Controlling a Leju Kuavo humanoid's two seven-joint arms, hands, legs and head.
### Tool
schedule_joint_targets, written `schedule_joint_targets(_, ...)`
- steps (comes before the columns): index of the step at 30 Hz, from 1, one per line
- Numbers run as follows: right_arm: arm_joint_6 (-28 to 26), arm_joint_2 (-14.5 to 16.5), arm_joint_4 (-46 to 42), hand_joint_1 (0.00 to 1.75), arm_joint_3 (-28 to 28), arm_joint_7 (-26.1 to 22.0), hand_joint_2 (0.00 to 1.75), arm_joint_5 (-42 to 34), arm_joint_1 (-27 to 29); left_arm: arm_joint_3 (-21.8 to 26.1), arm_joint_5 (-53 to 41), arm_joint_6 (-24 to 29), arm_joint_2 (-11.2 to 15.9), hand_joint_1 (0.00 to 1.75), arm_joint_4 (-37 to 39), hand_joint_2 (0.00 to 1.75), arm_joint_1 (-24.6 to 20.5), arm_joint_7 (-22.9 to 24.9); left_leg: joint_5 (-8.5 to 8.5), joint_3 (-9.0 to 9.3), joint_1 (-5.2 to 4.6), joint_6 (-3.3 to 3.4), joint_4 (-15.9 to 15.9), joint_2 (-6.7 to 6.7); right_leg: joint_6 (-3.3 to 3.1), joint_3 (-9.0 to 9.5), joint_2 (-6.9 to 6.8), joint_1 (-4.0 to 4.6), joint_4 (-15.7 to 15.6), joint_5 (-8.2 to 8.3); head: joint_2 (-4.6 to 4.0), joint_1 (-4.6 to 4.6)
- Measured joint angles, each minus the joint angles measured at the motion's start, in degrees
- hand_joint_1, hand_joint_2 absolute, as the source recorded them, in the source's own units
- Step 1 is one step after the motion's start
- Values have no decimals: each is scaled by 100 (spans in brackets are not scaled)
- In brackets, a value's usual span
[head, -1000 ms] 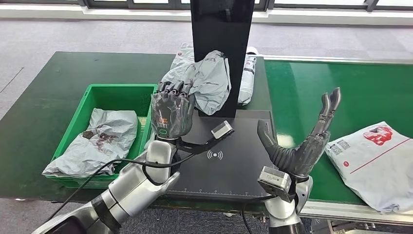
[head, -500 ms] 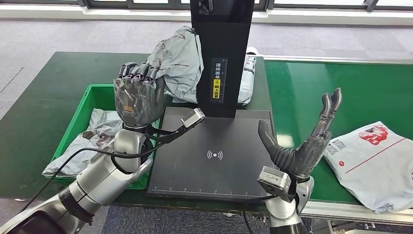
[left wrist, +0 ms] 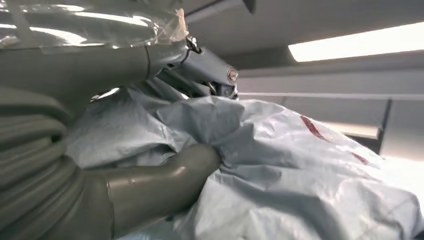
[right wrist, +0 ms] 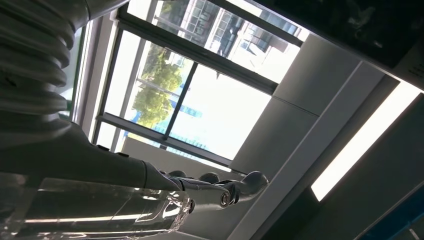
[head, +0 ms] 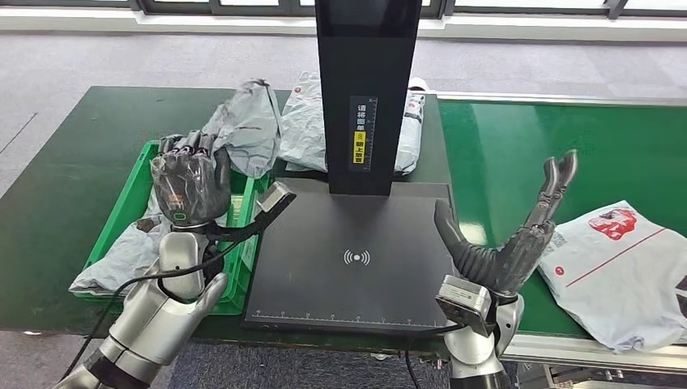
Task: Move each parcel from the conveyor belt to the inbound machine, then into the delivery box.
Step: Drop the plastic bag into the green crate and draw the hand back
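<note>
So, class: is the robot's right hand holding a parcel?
No: the right hand is raised with fingers spread and empty beside the white parcel.

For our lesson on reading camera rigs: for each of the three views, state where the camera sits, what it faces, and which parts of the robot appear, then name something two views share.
Head view: high on the body, looking down at the inbound machine, green delivery box and conveyor belt; both arms show.
Left wrist view: behind the left hand, facing the grey parcel it grips.
Right wrist view: behind the empty right hand, facing up at windows.
Shared: head and left wrist views both show that parcel.
</note>
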Motion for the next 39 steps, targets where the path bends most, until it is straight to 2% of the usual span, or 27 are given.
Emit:
schedule_joint_targets(2,0,0,0,0,0,0,175,-4,0,313,0,0,-122,175,78,175,133,-316,0,-1,0,0,0,0,0,-1,0,0,0,0,0,0)
schedule_joint_targets(3,0,0,0,0,0,0,175,-5,0,477,0,-1,-186,154,125,175,182,-475,0,-1,1,0,-1,-1,0,0,-2,1,0,0,0,0)
schedule_joint_targets(6,0,0,0,0,0,-1,175,-18,0,878,0,-1,-362,23,297,175,297,-677,0,0,2,-1,-2,-1,-1,-1,-3,3,0,-1,0,-1)
schedule_joint_targets(7,0,0,0,0,0,-1,175,-23,0,964,0,0,-412,0,358,175,321,-698,0,0,2,-1,-2,0,-1,-1,-3,3,0,-1,0,0)
schedule_joint_targets(13,1,0,4,0,0,0,175,-36,-1,1691,0,0,-799,0,583,175,442,-1400,0,-1,2,-1,-1,-1,-1,0,-3,3,0,0,0,1)
schedule_joint_targets(17,0,0,15,0,-1,0,175,-40,-3,2124,0,-1,-1027,0,608,0,492,-1849,0,-1,2,-1,-1,-1,-1,0,-4,3,0,-1,0,1)
schedule_joint_targets(19,0,0,26,0,-2,0,175,-56,-4,2416,0,0,-1174,0,605,0,518,-2171,0,-2,2,-1,-1,-1,-1,0,-4,3,0,-1,0,1)
schedule_joint_targets(23,0,0,39,0,-2,0,175,-69,-6,2836,3,0,-1383,0,601,0,534,-2427,-1,-2,2,-2,-2,-1,-1,0,-4,3,0,-1,-1,0)
schedule_joint_targets(25,0,0,54,0,-3,1,175,-63,-8,3054,14,0,-1490,0,576,0,541,-2764,-1,-2,3,-2,-2,-3,-1,1,-7,3,0,-1,-1,0)
schedule_joint_targets(28,1,0,87,0,-16,1,175,-9,-11,3598,115,0,-1746,0,466,0,543,-3736,-1,-3,3,-2,-2,-3,-1,1,-6,3,0,-1,0,1)
schedule_joint_targets(30,1,0,145,0,-92,1,175,36,-14,4190,494,0,-1957,0,359,0,504,-4809,-1,-3,3,-2,-2,-3,-1,1,-5,3,0,-1,-1,0)
schedule_joint_targets(32,0,0,272,0,-292,2,175,50,-40,4894,1281,0,-2145,0,278,0,423,-5933,-1,-3,2,-2,-2,-3,-1,1,-5,3,0,-1,-1,0)
schedule_joint_targets(33,0,0,359,0,-438,2,175,49,-74,5205,1760,0,-2219,0,244,0,387,-6345,-1,-2,2,-2,-1,-2,-1,0,-5,3,0,-1,0,-1)
schedule_joint_targets(34,0,0,454,0,-609,3,175,45,-120,5444,2191,0,-2276,0,211,0,364,-6595,-1,-1,2,-2,-1,-2,-1,0,-5,3,0,-1,0,-1)
schedule_joint_targets(36,0,0,631,0,-951,5,175,37,-214,5742,2781,0,-2358,0,136,0,351,-6801,0,-2,3,-1,-1,-8,-1,2,-13,3,0,-1,-1,0)
schedule_joint_targets(39,0,2,820,0,-1270,2,175,38,-309,5951,2979,0,-2438,0,62,0,347,-6872,1,-3,3,0,-1,-18,-1,7,-26,3,0,-1,0,-1)
